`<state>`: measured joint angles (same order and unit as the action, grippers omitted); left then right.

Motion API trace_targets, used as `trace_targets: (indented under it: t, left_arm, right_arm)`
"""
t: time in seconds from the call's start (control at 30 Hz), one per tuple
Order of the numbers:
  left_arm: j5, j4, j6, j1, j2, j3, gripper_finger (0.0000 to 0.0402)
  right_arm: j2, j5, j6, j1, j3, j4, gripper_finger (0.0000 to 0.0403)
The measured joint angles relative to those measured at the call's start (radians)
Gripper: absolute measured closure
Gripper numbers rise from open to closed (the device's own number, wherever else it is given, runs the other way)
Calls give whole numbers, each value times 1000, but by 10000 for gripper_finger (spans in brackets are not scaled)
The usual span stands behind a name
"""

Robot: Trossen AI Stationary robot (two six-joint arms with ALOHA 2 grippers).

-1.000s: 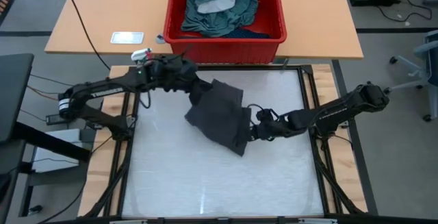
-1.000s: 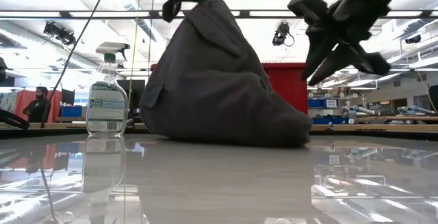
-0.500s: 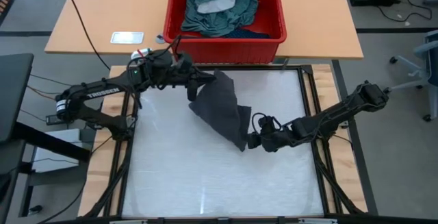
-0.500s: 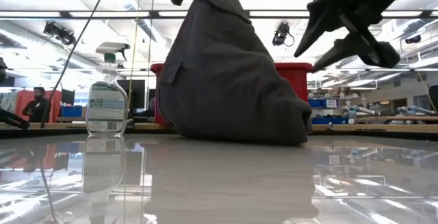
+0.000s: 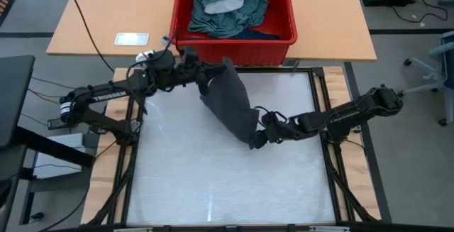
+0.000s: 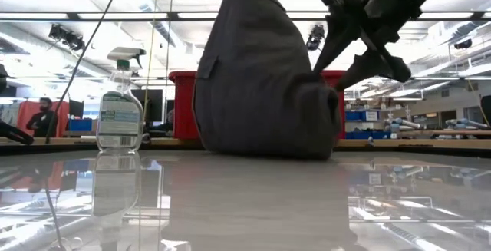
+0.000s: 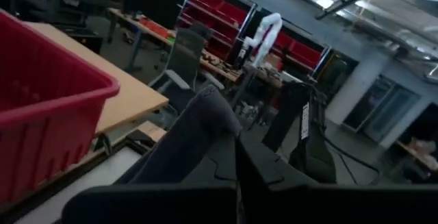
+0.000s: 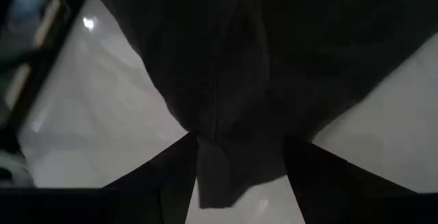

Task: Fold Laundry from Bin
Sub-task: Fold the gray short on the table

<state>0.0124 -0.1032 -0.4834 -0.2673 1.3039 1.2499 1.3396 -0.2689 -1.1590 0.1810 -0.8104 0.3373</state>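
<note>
A dark grey garment (image 5: 234,104) hangs from my left gripper (image 5: 213,76) near the table's far edge, just in front of the red bin (image 5: 234,50). Its lower part rests bunched on the white table top (image 6: 261,147). My left gripper is shut on its top end. My right gripper (image 5: 259,137) is open at the garment's lower right end, and a fold of the cloth (image 8: 219,169) lies between its spread fingers. The bin holds a teal-green shirt (image 5: 227,8) and a white piece (image 5: 225,5). My left gripper pinches the garment's top end (image 7: 198,125) between its two fingers, coming level from the table's left. How many layers it has does not show. The garment hangs below the hold, and its lower part lies on the table. My right gripper's open fingers (image 8: 171,179) stand on either side of the garment's lower fold. Whether they touch it I cannot tell.
A spray bottle (image 6: 119,101) stands at the table's far left corner. A white card (image 5: 132,39) lies on the wooden table behind it. The bin also shows behind the garment in the low view (image 6: 182,105) and in the left wrist view (image 7: 41,107).
My left gripper has gone up and toward the far edge with the garment's top end. The garment has drawn in from a wide heap to a tall narrow one, its left part lifted off the table. My right gripper has moved in to the garment's lower end.
</note>
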Motion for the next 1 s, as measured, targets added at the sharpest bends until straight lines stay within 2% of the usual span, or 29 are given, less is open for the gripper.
trace_targets:
  t: [0.13, 0.23, 0.33, 0.47, 0.57, 0.67, 0.8, 0.9, 1.0]
  left_arm:
    - [-2, 141, 17, 97, 13, 2, 401]
    - [-88, 421, 4, 199, 17, 2, 401]
    - [-224, 708, -95, 311, 26, 1, 401]
    - [-315, 935, -291, 454, 58, 1, 401]
    - [-340, 981, -423, 540, 103, 1, 401]
    - [-340, 968, -520, 606, 164, 1, 401]
    - [-284, 925, -583, 663, 242, 0, 401]
    - [-244, 927, -641, 700, 282, 0, 401]
    - [-218, 923, -705, 750, 319, 0, 401]
  right_arm:
    - [0, 46, 106, -29, 1, 89, 178]
    - [-3, 55, 152, -28, 2, 134, 178]
    - [-3, 75, 192, -17, 2, 140, 178]
    - [-1, 85, 288, -16, 2, 108, 178]
    - [19, 84, 404, -61, 2, 36, 181]
    - [64, 129, 513, -115, 2, -82, 186]
    - [141, 190, 598, -167, 0, -255, 192]
    - [169, 182, 644, -199, -11, -258, 196]
    - [151, 161, 672, -223, -18, -190, 197]
